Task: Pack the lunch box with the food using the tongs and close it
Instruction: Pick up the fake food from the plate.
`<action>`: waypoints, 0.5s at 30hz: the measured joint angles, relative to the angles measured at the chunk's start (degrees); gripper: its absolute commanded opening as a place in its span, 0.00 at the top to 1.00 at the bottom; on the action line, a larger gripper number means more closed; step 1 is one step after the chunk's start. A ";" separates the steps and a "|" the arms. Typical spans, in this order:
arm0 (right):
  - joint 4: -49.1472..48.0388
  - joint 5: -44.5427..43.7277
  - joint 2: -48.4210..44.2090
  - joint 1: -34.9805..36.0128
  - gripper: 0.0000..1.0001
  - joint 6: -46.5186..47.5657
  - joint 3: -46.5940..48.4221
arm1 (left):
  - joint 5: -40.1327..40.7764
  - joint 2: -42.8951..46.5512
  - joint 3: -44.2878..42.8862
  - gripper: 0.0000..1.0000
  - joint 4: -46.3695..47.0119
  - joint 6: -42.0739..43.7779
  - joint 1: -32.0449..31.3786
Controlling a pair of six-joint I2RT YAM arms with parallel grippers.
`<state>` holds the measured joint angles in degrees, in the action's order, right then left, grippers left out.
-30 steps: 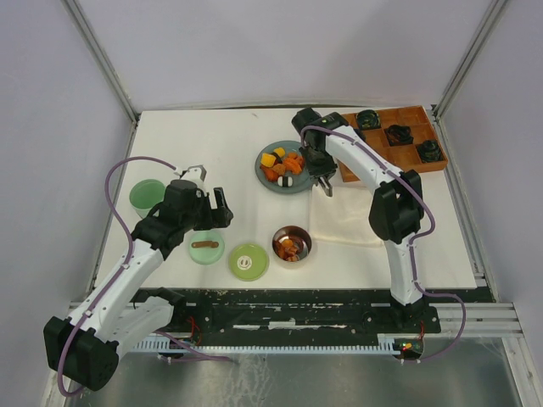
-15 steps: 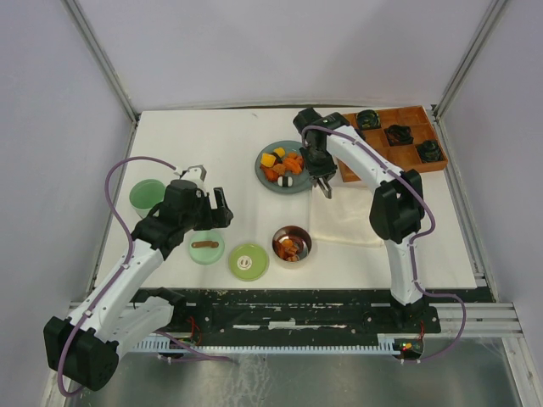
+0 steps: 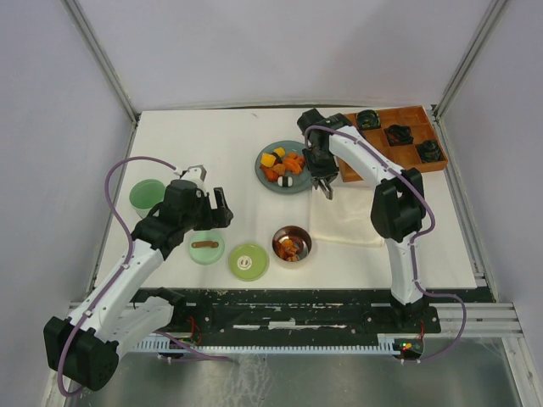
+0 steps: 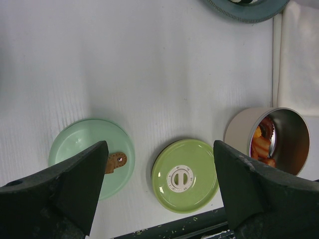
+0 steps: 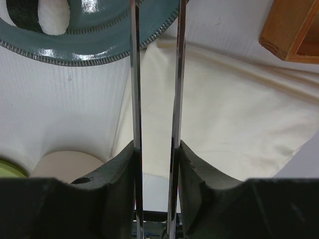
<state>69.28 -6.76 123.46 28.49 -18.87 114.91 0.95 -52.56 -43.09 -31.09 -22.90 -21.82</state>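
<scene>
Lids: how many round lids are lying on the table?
2. The mint-green lid lies at the front left; the lime-green lid lies just right of it, beside the bowl.

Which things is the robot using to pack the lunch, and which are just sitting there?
For the job: tongs, food, steel bowl, lime-green lid, mint canister, mint lid.

Just lying about: grey-blue plate, wooden tray, dark objects in the tray, cream cloth.

Silver tongs (image 5: 134, 74), seemingly near-upright, tips over the cream cloth; open steel bowl (image 4: 241, 130) holds orange pieces.
</scene>
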 measured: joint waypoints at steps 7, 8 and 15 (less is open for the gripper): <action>-1.44 2.19 0.00 -1.07 0.65 -0.79 -2.01 | 0.00 0.00 0.00 0.08 0.00 0.00 0.00; -1.53 2.47 0.00 -1.22 0.67 -0.83 -2.23 | 0.00 0.00 0.00 0.08 0.00 0.00 0.00; -3.72 2.54 -1.68 -1.36 0.72 -1.01 -5.18 | 0.00 0.00 0.00 0.08 0.00 0.00 0.00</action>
<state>65.56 -4.23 121.78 27.14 -19.88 109.73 0.95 -52.56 -43.09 -31.09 -22.90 -21.82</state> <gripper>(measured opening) 0.336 0.921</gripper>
